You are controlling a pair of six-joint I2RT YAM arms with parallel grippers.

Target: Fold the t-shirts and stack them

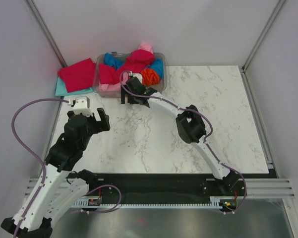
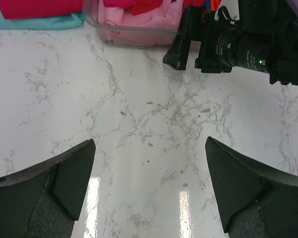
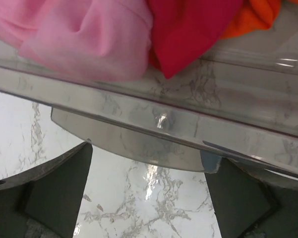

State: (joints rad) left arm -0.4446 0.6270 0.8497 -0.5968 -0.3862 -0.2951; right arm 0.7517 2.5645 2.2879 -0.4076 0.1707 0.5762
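**Orange t-shirt** (image 1: 149, 76): crumpled, in the near right part of the clear plastic bin (image 1: 164, 74). The bin stands at the far edge of the marble table (image 1: 213, 124).

**Also in the bin, all loose and unfolded:**
- crimson red t-shirt (image 1: 136, 60), heaped across the middle
- pink t-shirt (image 1: 108, 87), at the near left corner
- blue t-shirt (image 1: 110, 59), at the far left, with more blue cloth at the right

**Outside the bin, just to its left:** flat red t-shirt (image 1: 77, 74), lying on a teal t-shirt (image 1: 61, 89) whose edge shows beneath it.

**Right gripper** (image 3: 149, 146): jaws wide, holding nothing. It is low, just in front of the bin's near wall and below the pink and red cloth.

**Left gripper** (image 2: 149, 144): jaws wide, holding nothing. It is over the marble, well short of the bin.
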